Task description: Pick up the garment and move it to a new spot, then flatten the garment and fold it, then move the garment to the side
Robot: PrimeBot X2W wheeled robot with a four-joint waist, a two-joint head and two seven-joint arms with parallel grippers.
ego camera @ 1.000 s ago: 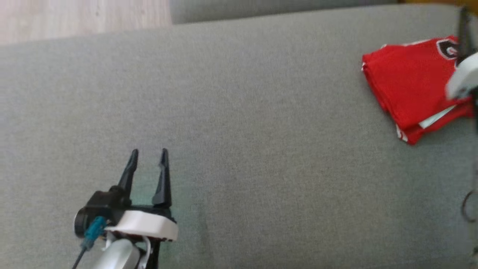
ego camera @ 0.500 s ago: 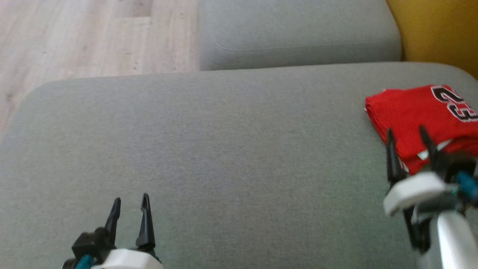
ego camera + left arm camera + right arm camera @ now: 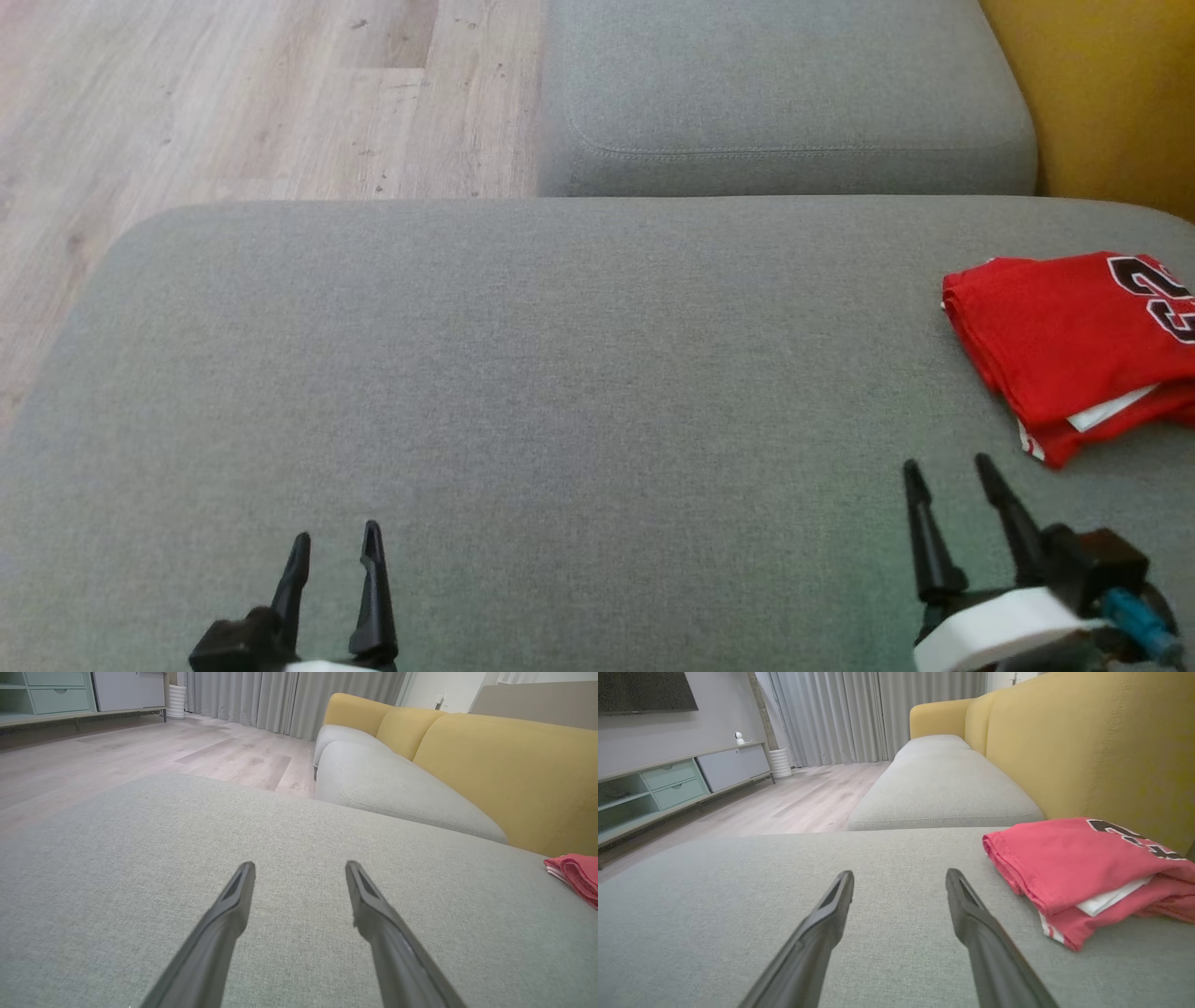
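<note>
The garment (image 3: 1064, 345) is a red jersey with black-and-white numerals, lying folded at the right side of the grey sofa cushion (image 3: 560, 373). It also shows as a folded red garment (image 3: 1083, 868) to the right of my right fingers and as a red edge of the garment (image 3: 577, 875) at the far right of the left wrist view. My right gripper (image 3: 948, 471) stands open at the lower right, just short of the jersey and apart from it. My left gripper (image 3: 336, 546) is open at the lower left with nothing between its fingers.
A second grey seat cushion (image 3: 784, 103) lies beyond the one I work over. A yellow sofa backrest (image 3: 1111, 103) rises on the right, behind the jersey. Wooden floor (image 3: 233, 103) runs past the cushion's left edge. A low cabinet (image 3: 672, 784) stands along the far wall.
The camera has tilted, bringing the far cushion and floor into view. My right gripper has drawn back off the jersey to the lower right, and the jersey lies alone.
</note>
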